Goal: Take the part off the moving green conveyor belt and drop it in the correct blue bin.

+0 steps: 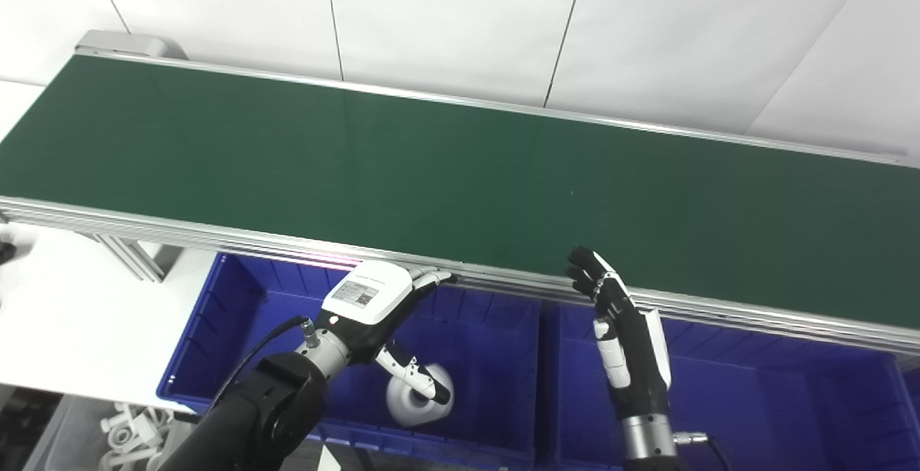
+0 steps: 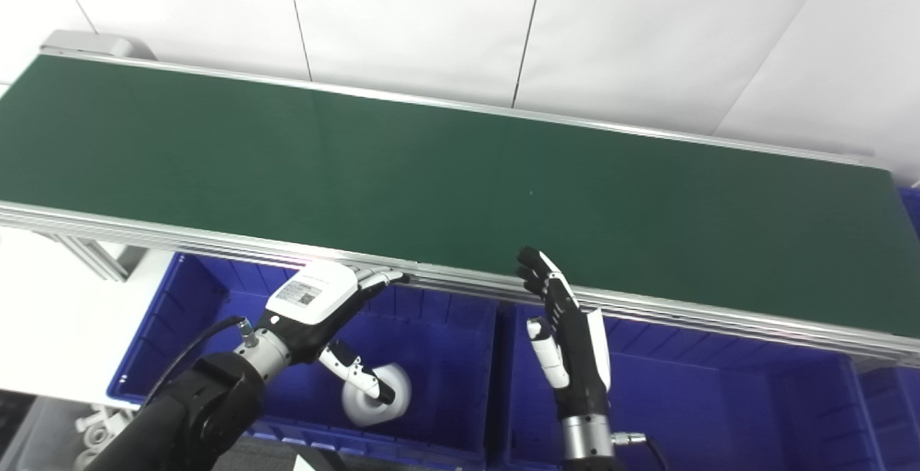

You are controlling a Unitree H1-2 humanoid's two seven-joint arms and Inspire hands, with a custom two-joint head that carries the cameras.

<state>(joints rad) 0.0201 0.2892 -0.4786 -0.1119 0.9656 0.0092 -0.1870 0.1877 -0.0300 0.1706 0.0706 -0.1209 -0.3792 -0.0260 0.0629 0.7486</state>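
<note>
Both hands empty, fingers apart: left hand [image 1: 374,302], right hand [image 1: 622,320]. Green belt [image 1: 460,176] bare; wait poised at near rail.

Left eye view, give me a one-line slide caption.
Both open hands, left hand and right hand, wait over blue bins beside a bare green belt; one white part binned.

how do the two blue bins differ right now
The left blue bin holds a white round part on its floor; no part shows in the right blue bin. The left hand hangs open over the left blue bin, its fingertips at the conveyor belt rail, while the right hand stands upright and open over the right blue bin. Both bins sit below the belt's near edge.
</note>
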